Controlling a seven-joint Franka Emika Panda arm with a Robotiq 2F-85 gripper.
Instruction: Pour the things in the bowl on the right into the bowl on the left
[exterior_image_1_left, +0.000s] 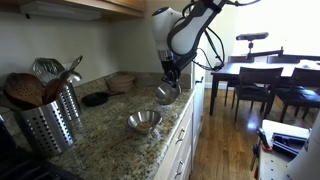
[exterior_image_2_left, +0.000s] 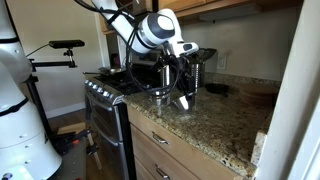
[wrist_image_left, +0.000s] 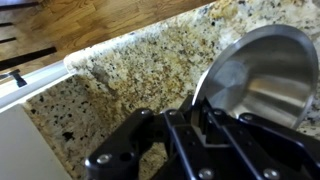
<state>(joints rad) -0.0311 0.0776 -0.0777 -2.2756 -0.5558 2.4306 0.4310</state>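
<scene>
Gripper (exterior_image_1_left: 171, 82) clamped on a shiny round steel bowl (exterior_image_1_left: 166, 95) above speckled granite counter (exterior_image_1_left: 108, 136); second bowl (exterior_image_1_left: 132, 120) there holds brownish pieces (exterior_image_1_left: 146, 120).

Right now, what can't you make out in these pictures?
- Contents of the standing steel bowl: too small in an exterior view.
- The held bowl: in the wrist view, the tool covers its lower rim.
- Whether it holds anything: interior only partly shown.
</scene>
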